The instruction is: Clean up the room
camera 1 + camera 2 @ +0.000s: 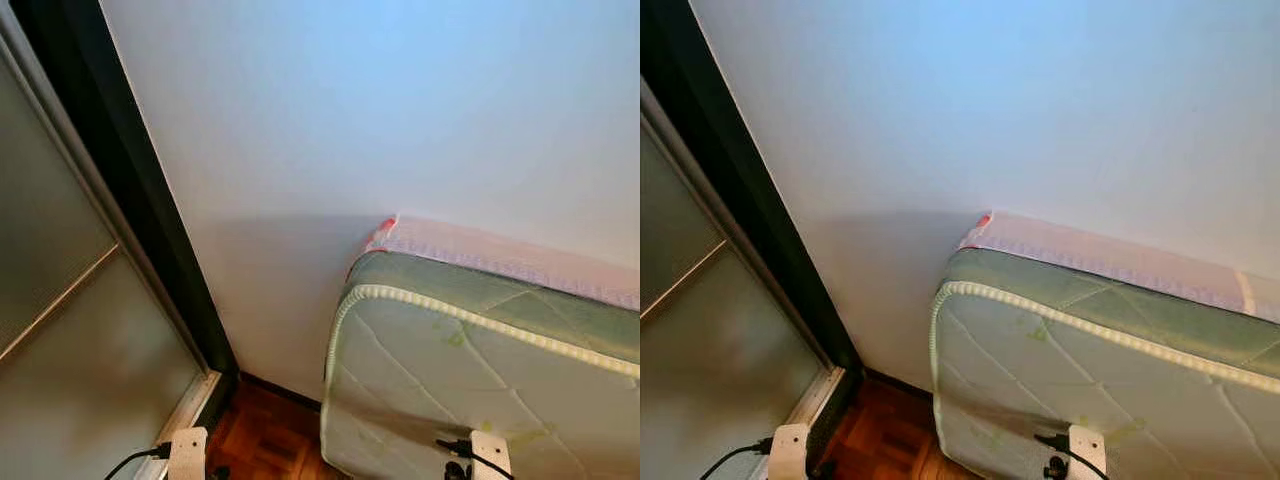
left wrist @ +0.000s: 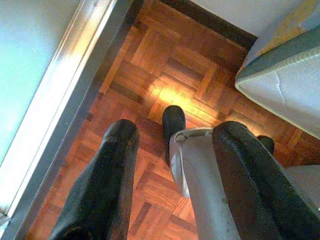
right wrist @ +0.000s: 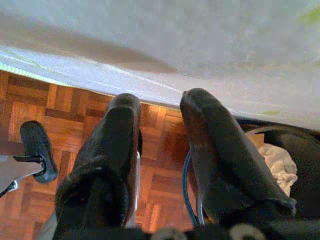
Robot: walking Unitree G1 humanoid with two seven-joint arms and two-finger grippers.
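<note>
Mattress [image 1: 480, 380] on the right against the wall [image 1: 400, 110], sliding door [image 1: 70, 320] on the left.

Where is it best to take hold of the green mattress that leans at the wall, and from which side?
Probably at the mattress near corner, along its free vertical edge with the corded piping. Coming from the robot's left, over the parquet floor, looks best: that edge stands clear, while the back lies against the wall.

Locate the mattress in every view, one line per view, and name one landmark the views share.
Left eye view: mattress at lower right, against the wall.
Right eye view: mattress at lower right, sitting further left in the picture.
Left wrist view: its corner beyond the left hand.
Right wrist view: its side beyond the right hand.
Shared landmark: parquet floor.
</note>
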